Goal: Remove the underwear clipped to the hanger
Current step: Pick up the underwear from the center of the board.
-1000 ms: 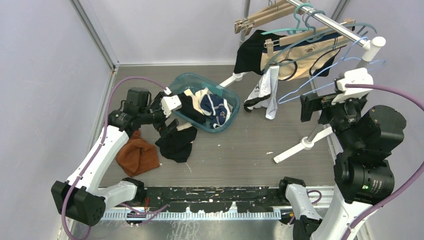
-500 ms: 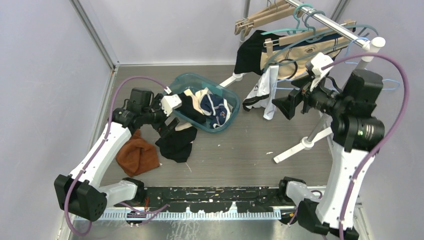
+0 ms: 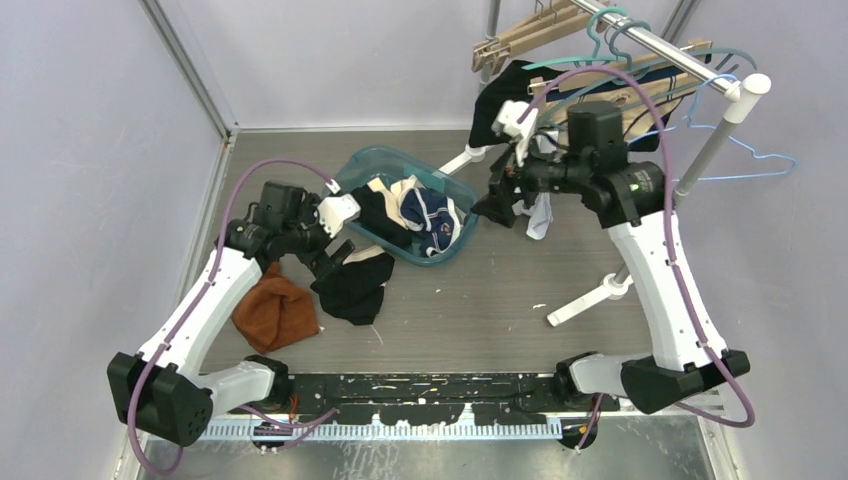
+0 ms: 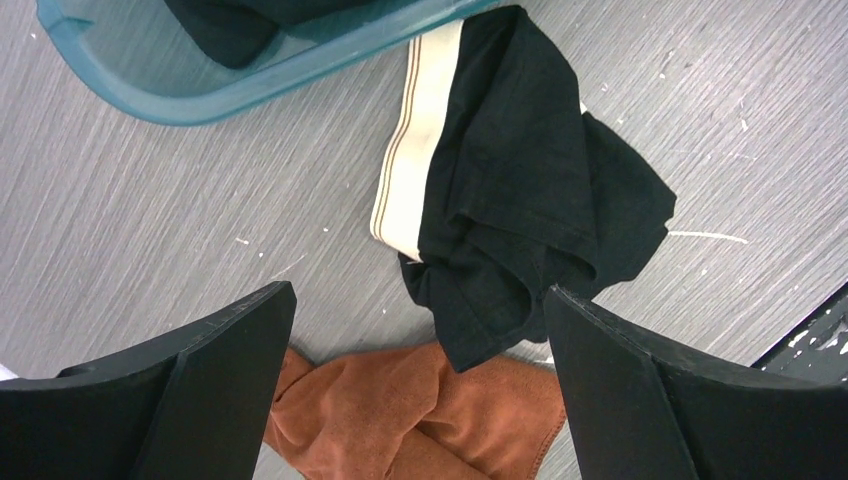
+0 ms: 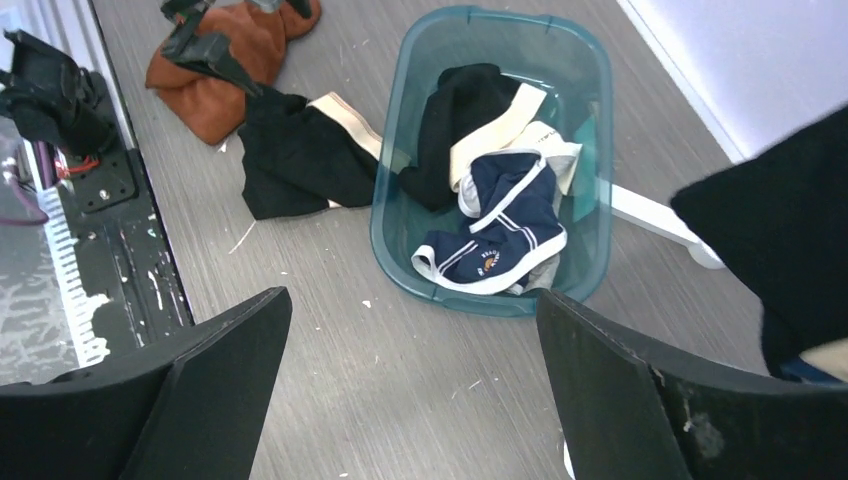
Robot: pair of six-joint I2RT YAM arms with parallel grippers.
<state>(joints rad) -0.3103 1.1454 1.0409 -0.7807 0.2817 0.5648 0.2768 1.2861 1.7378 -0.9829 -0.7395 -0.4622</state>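
Observation:
Underwear hangs from clip hangers on the rack rod at the back right: a black pair and a white-and-black pair lower down. My right gripper is open and empty just left of the white-and-black pair; in the right wrist view it looks down at the table, with hanging black cloth at the right edge. My left gripper is open and empty above a black pair with a cream waistband lying on the table.
A teal basket holding a navy pair and other underwear stands mid-table. A brown cloth lies at the left. The rack's white foot crosses the right side. An empty blue wire hanger sticks out right.
My right arm has swung from right of the rack leftward, across to the hanging white-and-black pair. The blue wire hanger has shifted to the right. The left arm has barely moved.

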